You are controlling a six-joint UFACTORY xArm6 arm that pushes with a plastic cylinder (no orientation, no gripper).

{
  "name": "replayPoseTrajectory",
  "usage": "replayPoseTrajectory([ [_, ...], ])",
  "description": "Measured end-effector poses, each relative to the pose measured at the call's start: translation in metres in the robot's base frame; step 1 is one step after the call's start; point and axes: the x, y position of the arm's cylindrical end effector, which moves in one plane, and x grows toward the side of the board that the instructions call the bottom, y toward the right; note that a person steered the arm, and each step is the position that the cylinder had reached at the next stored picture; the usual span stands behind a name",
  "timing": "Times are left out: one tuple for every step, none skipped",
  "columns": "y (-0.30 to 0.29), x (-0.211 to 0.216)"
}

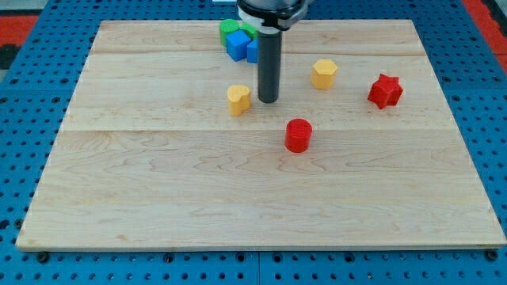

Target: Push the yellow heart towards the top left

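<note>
The yellow heart (238, 99) lies on the wooden board (158, 182), a little above the board's middle. My tip (268, 101) stands just to the heart's right, with a narrow gap between them. The dark rod rises from the tip to the view's top edge.
A yellow hexagon-like block (323, 74) lies right of the rod. A red star-like block (385, 91) is farther right. A red cylinder (298, 135) sits below and right of my tip. Blue blocks (237, 44) and green blocks (230, 28) cluster at the board's top edge, partly behind the rod.
</note>
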Motion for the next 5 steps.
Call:
replayPoseTrajectory([
  [-0.015, 0.029],
  [-0.095, 0.001],
  [-0.104, -0.046],
  [-0.133, -0.05],
  [-0.13, -0.033],
])
